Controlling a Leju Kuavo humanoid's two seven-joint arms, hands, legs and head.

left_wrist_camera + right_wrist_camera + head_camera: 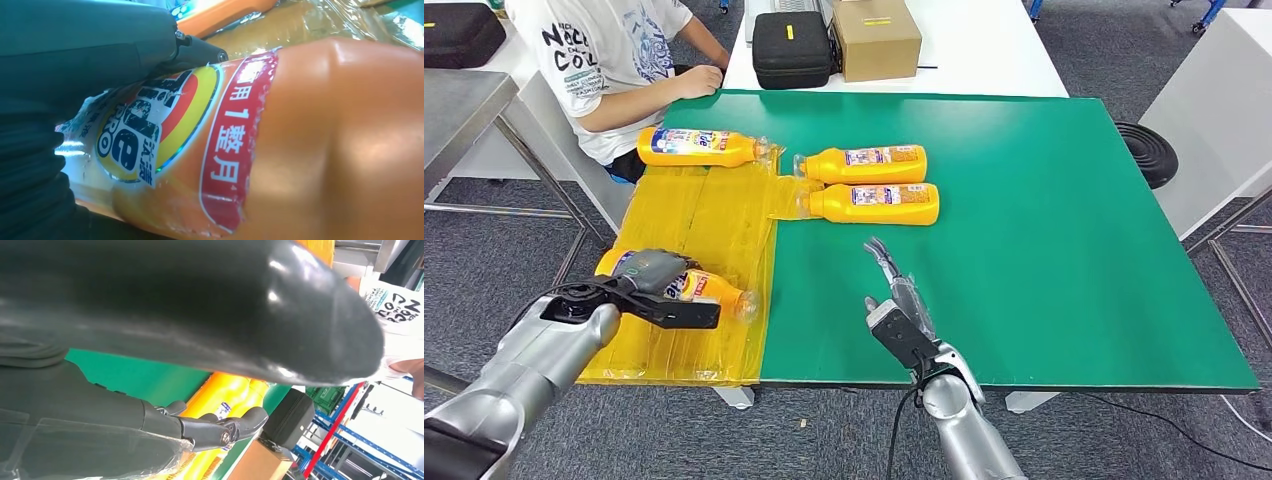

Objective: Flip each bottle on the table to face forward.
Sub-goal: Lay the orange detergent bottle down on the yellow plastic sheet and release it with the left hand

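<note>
Left hand (pixel 652 270) gripping an orange detergent bottle (pixel 709 289) lying near the table's (pixel 1074 250) front-left corner, right hand (pixel 902 310) hovering over the front edge, fingers spread, holding nothing

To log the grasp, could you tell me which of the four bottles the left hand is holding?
The near bottle on the yellow sheet, under the left hand; the other three lie farther back, untouched.

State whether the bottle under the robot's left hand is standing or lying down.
Lying down: the bottle lies on its side on the yellow sheet, with the left hand on it.
</note>
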